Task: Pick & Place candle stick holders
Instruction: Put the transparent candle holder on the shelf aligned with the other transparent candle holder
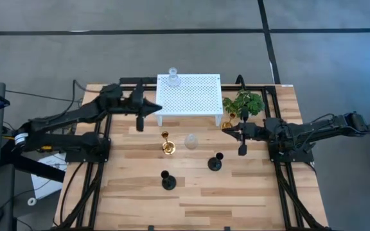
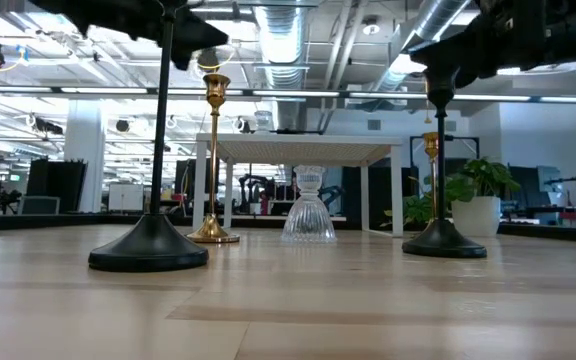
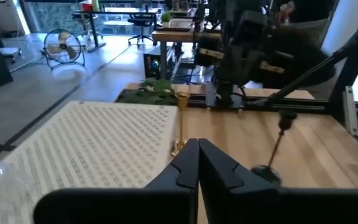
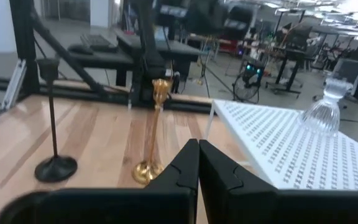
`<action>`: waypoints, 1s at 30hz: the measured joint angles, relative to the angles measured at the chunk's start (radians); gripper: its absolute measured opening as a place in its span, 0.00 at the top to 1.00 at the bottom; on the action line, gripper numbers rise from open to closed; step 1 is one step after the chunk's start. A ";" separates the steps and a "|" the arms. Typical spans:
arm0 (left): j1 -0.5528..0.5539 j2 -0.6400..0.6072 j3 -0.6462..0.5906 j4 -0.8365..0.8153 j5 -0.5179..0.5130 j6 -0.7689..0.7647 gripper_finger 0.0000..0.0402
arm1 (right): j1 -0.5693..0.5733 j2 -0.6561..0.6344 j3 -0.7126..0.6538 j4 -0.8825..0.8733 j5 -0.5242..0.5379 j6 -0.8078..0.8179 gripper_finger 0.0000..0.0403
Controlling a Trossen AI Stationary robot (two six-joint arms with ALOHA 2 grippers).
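Note:
One gold holder (image 1: 166, 142) and a clear glass one (image 1: 191, 141) stand on their bases on the table in front of the white rack (image 1: 188, 93). Two black holders (image 1: 216, 162) (image 1: 167, 181) stand nearer. A second gold holder (image 1: 230, 118) stands by the plant, and another clear glass holder (image 1: 173, 78) sits on the rack. My left gripper (image 1: 158, 108) is shut and empty at the rack's left front corner. My right gripper (image 1: 225, 131) is shut and empty just beside the second gold holder; I cannot tell if it touches it.
A green leafy plant (image 1: 244, 102) stands at the rack's right. The rack stands on legs at the table's far middle. Bare wood lies along the near edge (image 1: 191, 212). Black frame rails run along the table's left and right sides.

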 joint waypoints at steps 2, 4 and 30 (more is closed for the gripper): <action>-0.017 -0.050 -0.040 -0.014 -0.027 -0.017 0.99 | 0.007 0.000 0.000 0.021 0.011 0.016 1.00; -0.031 -0.095 -0.082 -0.018 -0.045 -0.035 0.99 | 0.019 0.000 0.000 0.028 0.035 0.033 1.00; -0.084 -0.206 -0.232 -0.011 -0.049 -0.037 0.99 | 0.286 0.356 0.078 0.311 0.443 0.082 1.00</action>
